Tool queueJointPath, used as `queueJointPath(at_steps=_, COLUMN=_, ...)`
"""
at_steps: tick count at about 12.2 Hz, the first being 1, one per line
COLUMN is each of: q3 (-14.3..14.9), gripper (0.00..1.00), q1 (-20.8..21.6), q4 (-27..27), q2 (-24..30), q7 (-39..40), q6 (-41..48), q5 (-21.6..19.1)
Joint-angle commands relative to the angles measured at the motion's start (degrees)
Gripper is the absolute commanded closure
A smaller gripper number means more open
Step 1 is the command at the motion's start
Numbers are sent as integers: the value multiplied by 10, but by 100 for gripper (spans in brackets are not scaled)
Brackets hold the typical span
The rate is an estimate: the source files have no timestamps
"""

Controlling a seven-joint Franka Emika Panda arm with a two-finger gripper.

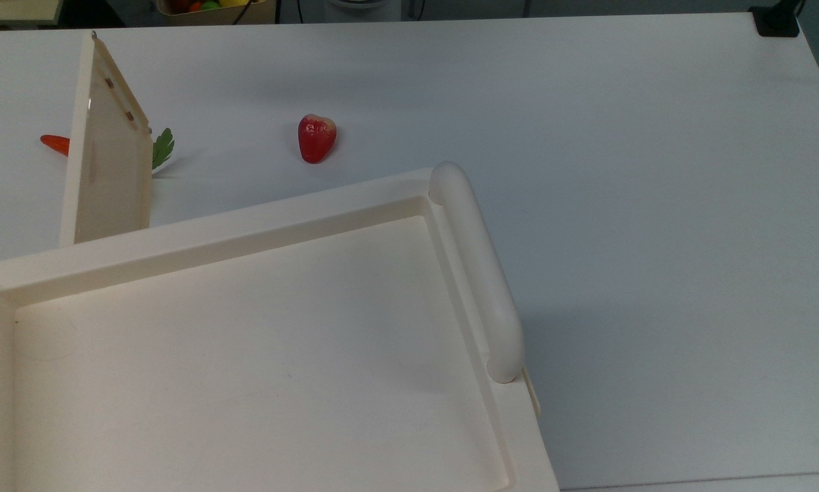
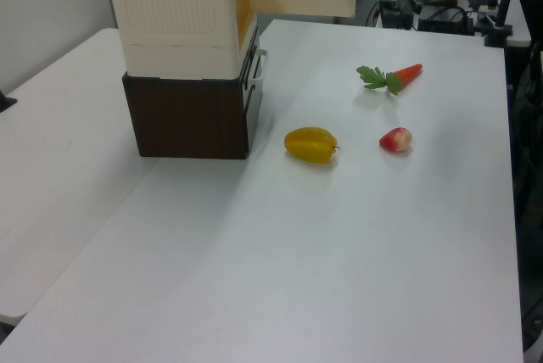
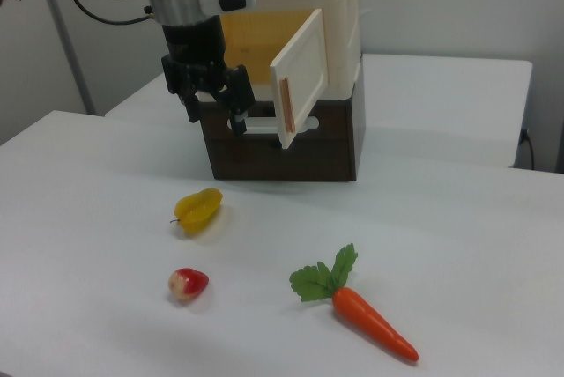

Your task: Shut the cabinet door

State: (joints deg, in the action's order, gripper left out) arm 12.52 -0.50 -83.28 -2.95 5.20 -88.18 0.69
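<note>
Top view: the thin flat cream cabinet door [image 1: 108, 157] swings out from the big cream plastic cabinet [image 1: 259, 342]. A small red fruit [image 1: 317, 138] lies beyond the cabinet.

Left view: a yellow fruit [image 2: 311, 144] lies near the cabinet [image 2: 178, 24].

Right view: the black two-finger gripper [image 3: 216, 104] hangs in front of the cabinet [image 3: 291, 25], beside the open door [image 3: 300, 77]. Its fingers are spread apart, holding nothing. An orange carrot [image 3: 370, 320] lies far from the cabinet.

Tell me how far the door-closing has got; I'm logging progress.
Nothing looks done yet: the cabinet door stands swung wide from the cabinet, showing its inside. The tool hangs in front of the opening, beside the door, its fingers spread and holding nothing. Left: pushing the door shut.
</note>
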Motion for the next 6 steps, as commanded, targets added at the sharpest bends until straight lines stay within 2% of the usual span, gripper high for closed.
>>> queueJointPath(at_steps=1, q3=21, gripper=0, q1=20, q4=-29, q2=29, q7=7, q6=-11, q5=12)
queueJointPath(at_steps=6, q3=28, gripper=0, q1=23, q4=-28, q2=29, q7=7, q6=-17, q5=3)
